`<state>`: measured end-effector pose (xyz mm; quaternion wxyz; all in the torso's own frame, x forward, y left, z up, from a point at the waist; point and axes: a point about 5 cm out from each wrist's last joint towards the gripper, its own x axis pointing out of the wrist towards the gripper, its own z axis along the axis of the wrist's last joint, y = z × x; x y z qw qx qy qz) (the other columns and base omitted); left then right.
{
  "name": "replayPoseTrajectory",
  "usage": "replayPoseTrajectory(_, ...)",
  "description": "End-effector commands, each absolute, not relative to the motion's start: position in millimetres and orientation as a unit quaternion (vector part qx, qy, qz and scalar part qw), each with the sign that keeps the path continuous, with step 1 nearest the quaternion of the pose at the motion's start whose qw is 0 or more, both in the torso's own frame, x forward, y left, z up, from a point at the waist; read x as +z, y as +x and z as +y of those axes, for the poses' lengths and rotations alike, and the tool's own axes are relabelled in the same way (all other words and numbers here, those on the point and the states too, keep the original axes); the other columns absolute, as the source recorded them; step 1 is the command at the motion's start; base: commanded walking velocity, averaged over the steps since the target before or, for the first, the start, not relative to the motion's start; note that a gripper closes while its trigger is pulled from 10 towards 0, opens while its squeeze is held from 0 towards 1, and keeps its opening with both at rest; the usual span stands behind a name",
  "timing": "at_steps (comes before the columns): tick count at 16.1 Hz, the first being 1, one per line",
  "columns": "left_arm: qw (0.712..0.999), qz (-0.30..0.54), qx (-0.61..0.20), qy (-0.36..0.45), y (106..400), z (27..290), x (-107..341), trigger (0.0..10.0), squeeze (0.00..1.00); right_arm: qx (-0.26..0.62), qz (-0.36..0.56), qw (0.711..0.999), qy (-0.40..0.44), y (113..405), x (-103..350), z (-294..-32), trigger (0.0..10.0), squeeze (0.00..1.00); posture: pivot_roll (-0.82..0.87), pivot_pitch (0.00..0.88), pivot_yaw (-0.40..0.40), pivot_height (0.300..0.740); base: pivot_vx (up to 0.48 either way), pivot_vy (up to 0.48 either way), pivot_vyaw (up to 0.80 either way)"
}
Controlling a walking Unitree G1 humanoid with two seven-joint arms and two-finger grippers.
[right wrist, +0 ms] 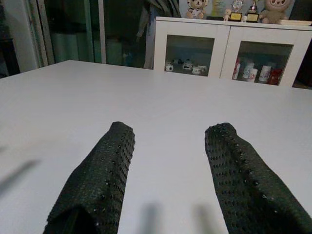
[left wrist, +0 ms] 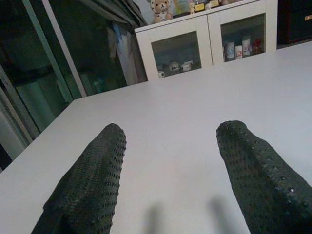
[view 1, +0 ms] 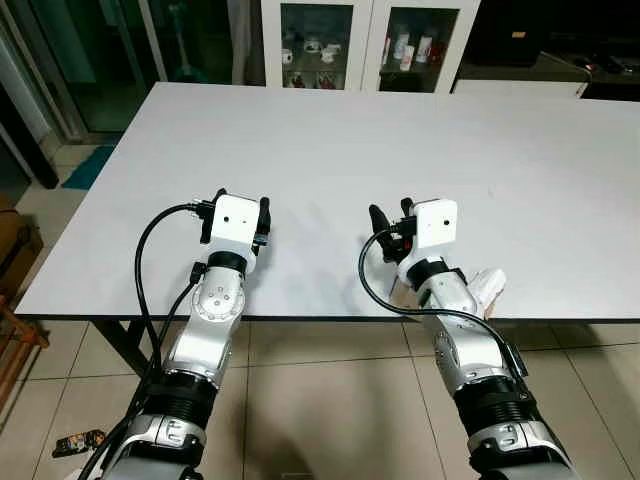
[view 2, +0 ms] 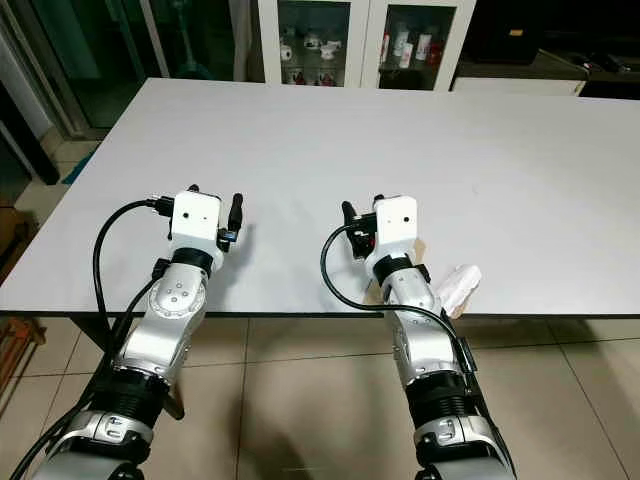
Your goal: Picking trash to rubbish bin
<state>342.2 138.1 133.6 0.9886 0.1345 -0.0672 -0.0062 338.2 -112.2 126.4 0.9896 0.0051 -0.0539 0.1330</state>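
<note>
both grippers parked over the near table edge, nothing held

left gripper (left wrist: pixel 168 141) sits low over the white table (view 1: pixel 330 140), near its front edge, fingers (left wrist: pixel 92 180) spread apart with bare tabletop between them. right gripper (right wrist: pixel 168 141) is alongside it, also just above the table near the front edge, fingers (right wrist: pixel 243 180) spread, nothing between them.

trash: a crumpled white paper wad (view 1: pixel 488 287) lies at the table's front edge, just beside the right forearm on its outer side, behind the fingers rather than ahead of them. a brownish scrap (view 2: pixel 372 292) pokes out under the same forearm; can't tell what it is.

white glass-door cabinet (view 1: pixel 365 40) with cups and bottles stands behind the far end of the table. tiled floor (view 1: pixel 320 400) below.
</note>
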Motion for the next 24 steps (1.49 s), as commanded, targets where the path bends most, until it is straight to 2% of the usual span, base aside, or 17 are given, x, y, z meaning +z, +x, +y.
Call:
replayPoseTrajectory(1,0.988,-0.075,-0.005,0.134,344.6,136.8,139.9,10.0,0.0,0.128,-0.053,0.99,0.007,340.2,128.9,-114.5,10.0,0.0,0.0,0.0,-0.049,0.74,0.281,0.0,0.0)
replayPoseTrajectory(9,0.988,-0.08,0.002,0.131,345.3,138.7,142.5,10.0,0.0,0.128,-0.052,0.99,0.008,340.1,128.3,-114.1,10.0,0.0,0.0,0.002,-0.05,0.74,0.332,0.0,0.0)
replayPoseTrajectory(24,0.988,-0.083,0.008,0.129,345.6,138.9,144.1,10.0,0.0,0.13,-0.049,0.99,0.009,339.6,127.2,-113.8,10.0,0.0,0.0,0.006,-0.054,0.74,0.446,0.0,0.0)
